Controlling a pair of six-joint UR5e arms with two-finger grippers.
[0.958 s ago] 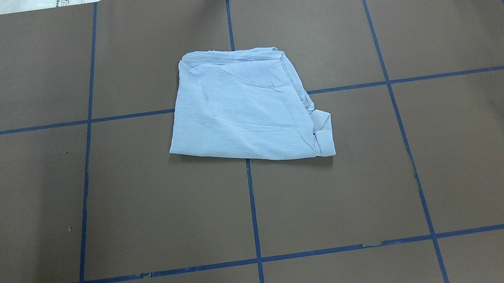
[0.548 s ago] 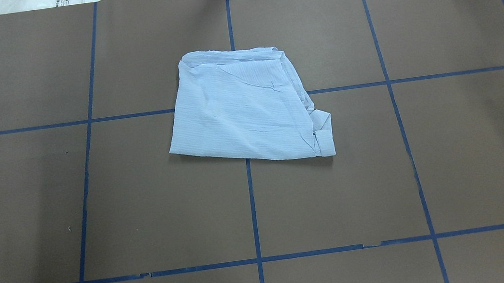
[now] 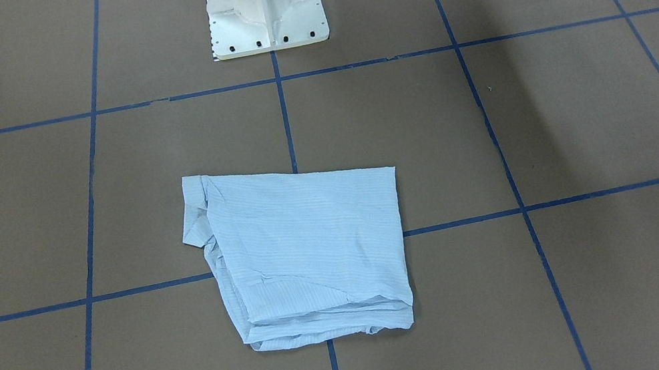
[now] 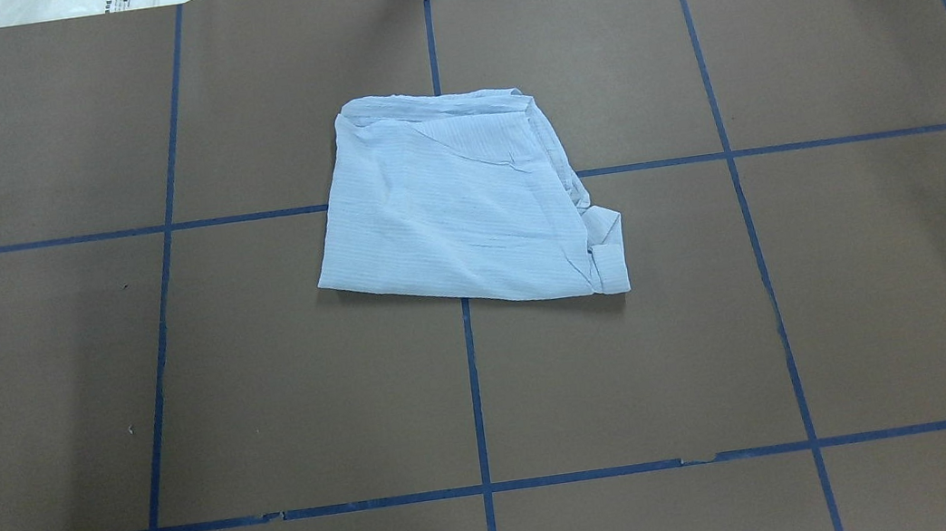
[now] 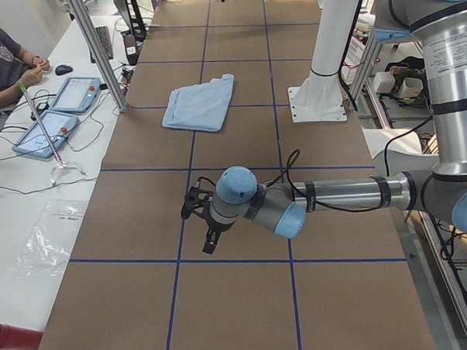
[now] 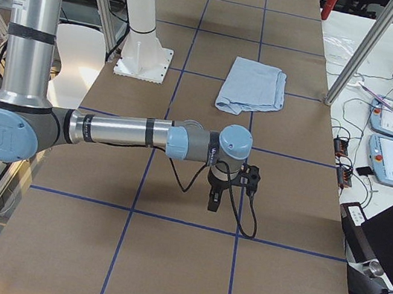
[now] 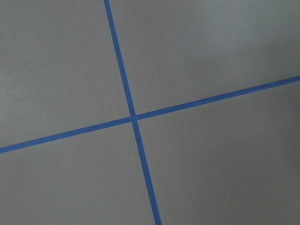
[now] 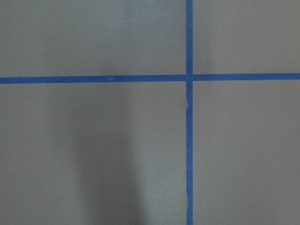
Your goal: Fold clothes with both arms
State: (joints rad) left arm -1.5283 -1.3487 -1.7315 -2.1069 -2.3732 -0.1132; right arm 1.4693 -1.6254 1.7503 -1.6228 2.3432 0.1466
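Table: we see a brown cover point(image 4: 897, 292) ruled into squares by blue tape point(image 4: 163, 343). It fills the overhead frame.
Arms: in the left side view the left arm point(image 5: 351, 195) reaches low across the lower middle of the frame. In the right side view the right arm point(image 6: 116, 131) does the same. Both are well apart from the cloth.
Shirt: the shirt point(image 4: 448, 214) lies flat just above the centre of the overhead frame. It is folded to a skewed four-sided packet and covers a tape crossing. Nothing touches it.
Handling: we judge it light, thin and limp. It looks likely to sag and slide open if lifted by one layer, and it is not fragile. The layers could also shift over each other on the smooth cover.
Hold: we would pinch all the layers together at two corners of one side, one arm to each. The stacked edges along the top of the packet in the overhead frame look thickest. The lower edge looks smoothest.
Grippers: the left gripper point(image 5: 209, 242) and right gripper point(image 6: 213, 201) point down over bare table. They show only in the side views, and their jaws stand wide open. Each wrist view shows only tape lines on brown.
Cuff: a loose cuff point(image 4: 607, 243) pokes out at the packet's lower right in the overhead frame. We think it is the part most likely to flop free.
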